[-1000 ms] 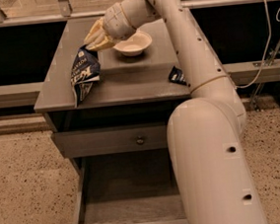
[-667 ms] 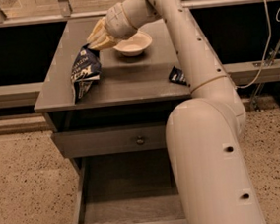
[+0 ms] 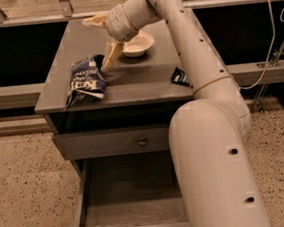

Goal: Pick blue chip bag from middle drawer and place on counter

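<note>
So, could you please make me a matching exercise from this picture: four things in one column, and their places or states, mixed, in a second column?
1 blue chip bag
2 bowl
3 middle drawer
4 gripper

a pulled open
b open, above the counter
c front left of the counter
d back middle of the counter

Pairs: 1-c, 2-d, 3-a, 4-b

Tool far forward, fingers apart

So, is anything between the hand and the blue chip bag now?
Nothing visible. The open hand hangs just beside the blue chip bag, which already lies on the counter; the white bowl sits beyond the hand.
</note>
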{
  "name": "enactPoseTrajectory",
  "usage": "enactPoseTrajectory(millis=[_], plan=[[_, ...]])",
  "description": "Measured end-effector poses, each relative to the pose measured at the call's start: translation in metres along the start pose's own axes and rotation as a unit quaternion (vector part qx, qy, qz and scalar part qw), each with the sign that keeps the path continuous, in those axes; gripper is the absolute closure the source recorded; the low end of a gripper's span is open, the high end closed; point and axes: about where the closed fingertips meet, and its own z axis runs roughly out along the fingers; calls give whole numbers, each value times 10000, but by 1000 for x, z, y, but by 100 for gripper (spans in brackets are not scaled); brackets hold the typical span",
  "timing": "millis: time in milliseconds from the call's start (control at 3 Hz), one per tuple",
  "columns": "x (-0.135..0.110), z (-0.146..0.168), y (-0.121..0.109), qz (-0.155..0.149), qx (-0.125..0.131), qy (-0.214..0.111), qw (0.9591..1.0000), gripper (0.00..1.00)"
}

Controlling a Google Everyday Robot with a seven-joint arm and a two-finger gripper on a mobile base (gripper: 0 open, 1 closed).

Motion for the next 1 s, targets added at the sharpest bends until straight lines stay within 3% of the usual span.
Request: enactPoseTrajectory(millis=[333,667,1000], plan=[[4,-31,7,-359,-15,565,9978,0],[15,-60,22,-626,-5,1109,9919,0],[16,-65,26,-670,-8,1203,9905,0]])
